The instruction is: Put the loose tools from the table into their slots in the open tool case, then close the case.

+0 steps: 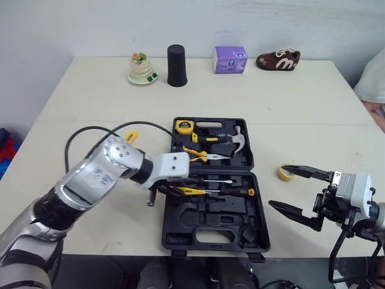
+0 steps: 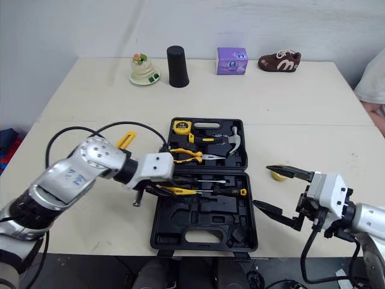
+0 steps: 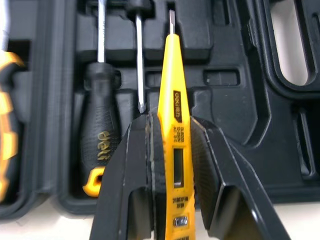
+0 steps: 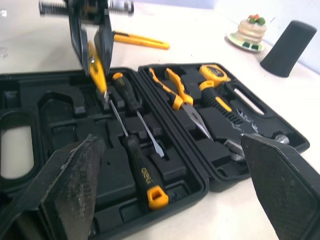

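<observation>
Yellow utility knife [image 1: 131,137] lies loose on the desk, left of the case. Left gripper [image 3: 170,125] is clamped on the yellow tester pen [image 3: 172,90], tip over the tool case [image 1: 207,220] front half, just beside the seated screwdrivers [image 3: 100,145]. Best to align the pen with its empty slot, lower it flat, then release. Right gripper [image 1: 278,188] is wide open, empty, near the yellow tape roll [image 1: 284,174].

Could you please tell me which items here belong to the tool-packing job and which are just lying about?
Job: tool case, yellow tester screwdriver in the left gripper, yellow utility knife, yellow tape roll.
Lying about: toy cake, black cup, purple box, brown shoe.
</observation>
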You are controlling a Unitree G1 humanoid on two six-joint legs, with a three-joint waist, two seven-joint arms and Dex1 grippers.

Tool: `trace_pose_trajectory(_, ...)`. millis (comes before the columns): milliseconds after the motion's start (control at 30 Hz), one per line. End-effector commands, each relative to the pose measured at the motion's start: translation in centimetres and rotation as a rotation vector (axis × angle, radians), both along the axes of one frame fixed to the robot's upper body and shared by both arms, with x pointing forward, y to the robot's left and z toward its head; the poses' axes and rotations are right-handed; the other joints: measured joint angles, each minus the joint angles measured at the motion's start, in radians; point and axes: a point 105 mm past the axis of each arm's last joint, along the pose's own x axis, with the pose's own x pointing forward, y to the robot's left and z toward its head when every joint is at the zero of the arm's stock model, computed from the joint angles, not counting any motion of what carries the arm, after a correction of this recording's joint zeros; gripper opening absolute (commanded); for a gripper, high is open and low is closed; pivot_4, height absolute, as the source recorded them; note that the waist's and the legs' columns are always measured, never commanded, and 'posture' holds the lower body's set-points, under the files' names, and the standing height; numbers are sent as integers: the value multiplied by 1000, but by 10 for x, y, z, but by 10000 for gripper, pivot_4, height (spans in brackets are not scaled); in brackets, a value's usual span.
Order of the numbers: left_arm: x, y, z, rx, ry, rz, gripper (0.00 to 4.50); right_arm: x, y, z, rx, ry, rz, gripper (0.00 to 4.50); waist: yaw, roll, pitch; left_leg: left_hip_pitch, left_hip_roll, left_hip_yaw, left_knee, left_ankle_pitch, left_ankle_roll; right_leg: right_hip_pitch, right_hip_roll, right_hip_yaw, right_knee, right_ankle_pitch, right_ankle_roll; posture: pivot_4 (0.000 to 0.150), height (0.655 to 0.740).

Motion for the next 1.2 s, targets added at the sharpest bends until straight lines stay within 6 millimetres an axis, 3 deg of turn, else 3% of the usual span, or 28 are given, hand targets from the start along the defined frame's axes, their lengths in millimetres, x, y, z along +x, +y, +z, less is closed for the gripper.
trace_pose_trajectory(33,0,-18,-3,16,-39,-29,4267,-10,0,6,-8,-38,-12,45000,2,0,0,0,0,0,0,0,0,0,0,0,0,0,0,1500,7400)
trace_pose_trajectory(433,0,-26,-27,44,4,25,4267,-19,1,0,-3,-33,-27,45000,-1,0,0,1,0,-2,2,0,-1,0,-1,0,5,-2,-1,1500,7400)
trace_pose_trajectory(733,1,-28,-30,33,30,57,4266,-17,4,0,-1,-35,-18,45000,0,0,0,1,0,-2,2,1,1,1,-2,0,6,-2,-1,1500,7400)
trace_pose_trajectory(967,-2,-33,-16,-70,39,-18,36896,-14,7,-1,4,-34,-9,45000,0,0,0,1,0,-3,2,2,1,1,-4,-1,7,-2,-1,1500,7400)
trace_pose_trajectory(1067,-2,-34,-1,-164,39,-70,36896,-12,9,-1,6,-35,-6,45000,1,0,0,1,0,-3,3,2,2,1,-5,-1,7,-2,0,1500,7400)
trace_pose_trajectory(1200,3,-33,17,-290,-84,-175,36896,-10,9,0,7,-38,-5,45000,0,0,0,1,0,-3,2,2,2,1,-5,-2,7,-2,0,1500,7400)
